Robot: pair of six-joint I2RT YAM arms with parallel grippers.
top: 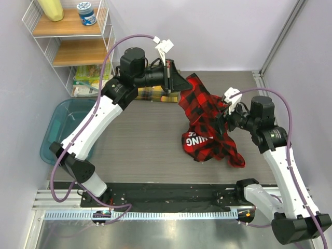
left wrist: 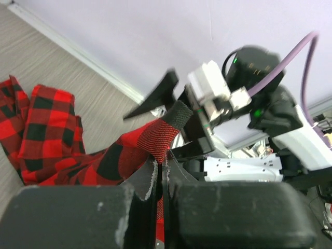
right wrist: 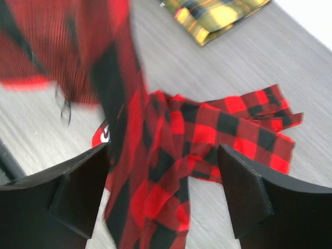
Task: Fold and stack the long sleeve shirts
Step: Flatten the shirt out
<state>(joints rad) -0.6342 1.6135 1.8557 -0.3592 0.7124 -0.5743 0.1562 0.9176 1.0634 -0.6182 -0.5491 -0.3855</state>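
My left gripper (top: 174, 81) is raised over the far middle of the table, shut on one edge of the red-and-black shirt (top: 208, 118). In the left wrist view the cloth (left wrist: 145, 142) is pinched between the closed fingers of the left gripper (left wrist: 162, 168). The shirt hangs from there down to a crumpled heap on the table, white lettering (top: 199, 140) showing at the front. My right gripper (top: 225, 121) stands open beside the hanging cloth. In the right wrist view that gripper (right wrist: 163, 192) has red plaid (right wrist: 171, 171) between its wide-apart fingers. The yellow-and-black shirt (top: 151, 94) lies folded at the far side (right wrist: 218, 13).
A wire shelf rack (top: 67, 44) with a jar (top: 86, 13) and a yellow bottle (top: 51, 9) stands at the far left. A blue bin (top: 65, 129) sits on the left end of the table. A metal rail (top: 145, 213) runs along the near edge.
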